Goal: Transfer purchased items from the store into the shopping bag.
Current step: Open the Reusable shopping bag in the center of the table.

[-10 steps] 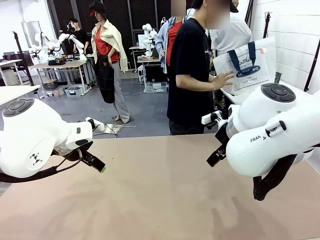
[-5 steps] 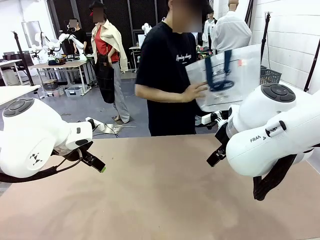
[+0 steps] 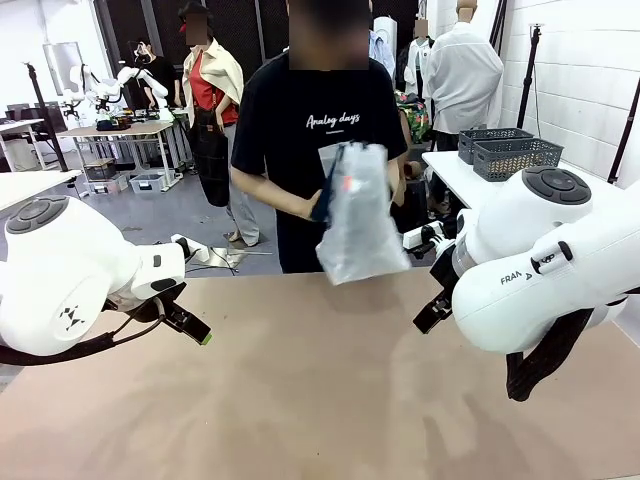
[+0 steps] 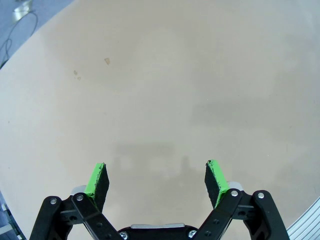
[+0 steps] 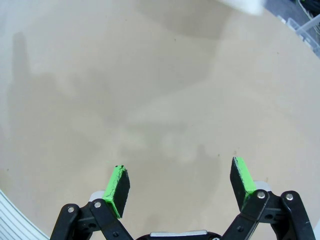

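One shopping bag point(image 3: 358, 220), front view: person point(image 3: 300, 130) holds it at far edge of table point(image 3: 320, 400), hanging, long axis vertical, bottom about at tabletop. Bag lies ahead, between arms, nearer right gripper point(image 3: 426, 316) than left gripper point(image 3: 198, 333); both low, tilted down toward middle. Grey mesh baskets point(image 3: 510, 152), probably store, well apart at back right.
Left wrist view: jaws wide, bare tabletop beneath.
Right wrist view: jaws wide too, holding nothing.

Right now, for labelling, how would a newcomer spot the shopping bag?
Across the brown table stands a person in a black T-shirt. They hold the shopping bag: translucent whitish plastic, dark blue handle, unlike the grey baskets behind.
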Controlling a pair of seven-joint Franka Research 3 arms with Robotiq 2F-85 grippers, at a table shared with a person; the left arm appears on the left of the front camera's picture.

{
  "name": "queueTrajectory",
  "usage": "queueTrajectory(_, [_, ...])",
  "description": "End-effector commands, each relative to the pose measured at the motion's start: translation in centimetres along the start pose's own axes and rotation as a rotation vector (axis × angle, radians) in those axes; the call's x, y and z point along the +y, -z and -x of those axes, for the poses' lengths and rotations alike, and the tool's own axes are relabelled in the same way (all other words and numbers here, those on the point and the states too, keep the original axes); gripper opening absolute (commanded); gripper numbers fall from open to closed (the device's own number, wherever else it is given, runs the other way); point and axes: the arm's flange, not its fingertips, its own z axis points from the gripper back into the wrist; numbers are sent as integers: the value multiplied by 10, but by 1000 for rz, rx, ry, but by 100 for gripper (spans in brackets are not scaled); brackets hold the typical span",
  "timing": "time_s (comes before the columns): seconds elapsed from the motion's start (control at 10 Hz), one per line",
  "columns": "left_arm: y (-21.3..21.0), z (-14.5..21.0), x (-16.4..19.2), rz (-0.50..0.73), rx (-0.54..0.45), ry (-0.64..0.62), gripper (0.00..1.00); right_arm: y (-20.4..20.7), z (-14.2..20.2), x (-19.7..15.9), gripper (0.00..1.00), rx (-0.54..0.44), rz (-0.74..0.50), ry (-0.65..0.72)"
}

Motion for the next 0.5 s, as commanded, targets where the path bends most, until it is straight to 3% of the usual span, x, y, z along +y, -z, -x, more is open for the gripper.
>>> queueTrajectory(0.0, [0,0,1,0,0,-3,100,0,0,0,100,0,0,0])
queueTrajectory(0.4, [0,0,1,0,0,-3,100,0,0,0,100,0,0,0])
